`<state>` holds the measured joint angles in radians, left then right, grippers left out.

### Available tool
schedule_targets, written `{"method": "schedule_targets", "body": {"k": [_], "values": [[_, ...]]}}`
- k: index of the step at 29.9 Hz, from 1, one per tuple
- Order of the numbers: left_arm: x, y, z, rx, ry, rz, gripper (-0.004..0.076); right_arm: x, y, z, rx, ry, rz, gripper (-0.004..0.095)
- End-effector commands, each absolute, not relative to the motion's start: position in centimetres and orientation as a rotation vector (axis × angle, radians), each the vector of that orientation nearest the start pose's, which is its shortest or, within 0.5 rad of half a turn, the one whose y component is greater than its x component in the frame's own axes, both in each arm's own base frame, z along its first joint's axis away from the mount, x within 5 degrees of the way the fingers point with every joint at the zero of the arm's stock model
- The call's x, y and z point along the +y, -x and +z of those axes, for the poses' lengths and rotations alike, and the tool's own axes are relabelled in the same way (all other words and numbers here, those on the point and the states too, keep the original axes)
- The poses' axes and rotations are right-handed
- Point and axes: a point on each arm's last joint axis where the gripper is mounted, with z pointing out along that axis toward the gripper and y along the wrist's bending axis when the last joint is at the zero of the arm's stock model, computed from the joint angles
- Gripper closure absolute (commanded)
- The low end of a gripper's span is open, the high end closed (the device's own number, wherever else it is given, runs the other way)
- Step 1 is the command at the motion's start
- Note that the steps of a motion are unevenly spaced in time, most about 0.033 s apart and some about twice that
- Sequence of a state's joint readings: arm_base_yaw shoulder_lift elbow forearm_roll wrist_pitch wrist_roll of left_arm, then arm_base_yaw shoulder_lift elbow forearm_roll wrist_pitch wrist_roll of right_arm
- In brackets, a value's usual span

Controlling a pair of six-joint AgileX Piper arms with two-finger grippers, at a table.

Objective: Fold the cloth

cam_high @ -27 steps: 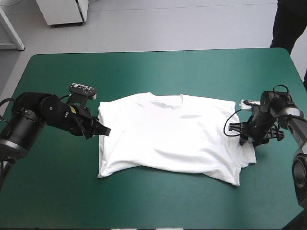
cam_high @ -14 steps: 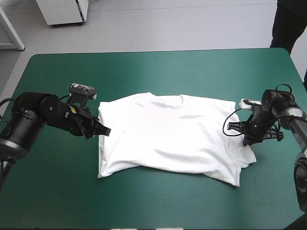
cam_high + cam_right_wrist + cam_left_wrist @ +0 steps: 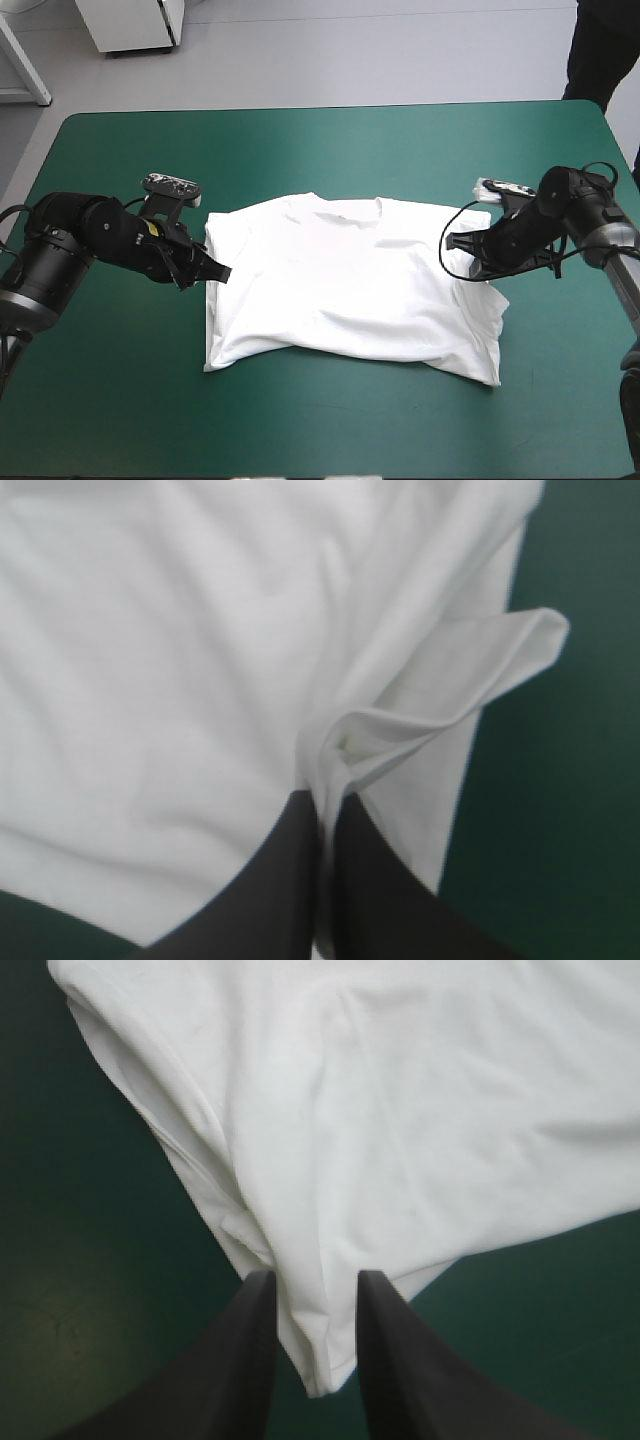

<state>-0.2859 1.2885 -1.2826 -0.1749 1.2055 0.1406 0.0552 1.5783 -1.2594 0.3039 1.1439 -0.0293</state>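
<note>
The white T-shirt (image 3: 350, 290) lies spread flat at the middle of the teal-green table, neck toward the far edge. My left gripper (image 3: 218, 272) hovers at the shirt's left edge. In the left wrist view its fingers (image 3: 315, 1280) are partly open and empty, above the T-shirt (image 3: 420, 1110). My right gripper (image 3: 452, 241) hovers over the shirt's right part, shut on the T-shirt's right edge. The right wrist view shows this gripper (image 3: 322, 800) pinching a lifted fold, and a flap (image 3: 470, 670) curls over beside it.
Bare teal-green cover (image 3: 330, 150) surrounds the shirt on all sides, widest on the left. The shirt's near right corner (image 3: 485, 365) lies flat on the table.
My right gripper has moved left and slightly toward the far edge, dragging the shirt's right edge inward over the body. The left gripper has stayed in place.
</note>
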Motion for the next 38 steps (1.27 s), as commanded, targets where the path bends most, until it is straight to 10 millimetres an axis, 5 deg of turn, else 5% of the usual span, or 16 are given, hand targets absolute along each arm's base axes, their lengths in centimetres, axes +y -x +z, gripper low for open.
{"method": "schedule_targets", "body": {"k": [1, 6, 14, 19, 22, 29, 38], "values": [[-8.4, -22.8, 38.5, 2.549, -0.511, -0.316, 0.0522, 6.7, -30.4, 30.1, 2.84, 0.109, 0.512, 0.0925], [-8.4, -22.8, 38.5, 2.549, -0.511, -0.316, 0.0522, 9.0, -31.2, 28.3, 2.865, 0.164, 0.529, 0.0925], [-8.4, -22.8, 38.5, 2.538, -0.509, -0.318, 0.0522, 9.8, -33.3, 23.2, 3.0, 0.142, 0.538, 0.0925], [-8.4, -22.9, 38.5, 2.531, -0.507, -0.318, 0.0522, 10.3, -33.7, 22.3, 3.014, 0.124, 0.604, 0.092], [-8.4, -22.9, 38.6, 2.529, -0.506, -0.318, 0.0522, 10.4, -33.5, 22.8, 3.002, 0.118, 0.633, 0.0833], [-8.5, -23.0, 38.6, 2.523, -0.499, -0.319, 0.0522, 10.3, -33.7, 26.3, 2.994, 0.226, 0.606, 0.0412], [-8.5, -23.0, 38.6, 2.523, -0.499, -0.319, 0.0522, 9.3, -31.9, 33.0, 2.821, 0.229, 0.494, 0.0439]]}}
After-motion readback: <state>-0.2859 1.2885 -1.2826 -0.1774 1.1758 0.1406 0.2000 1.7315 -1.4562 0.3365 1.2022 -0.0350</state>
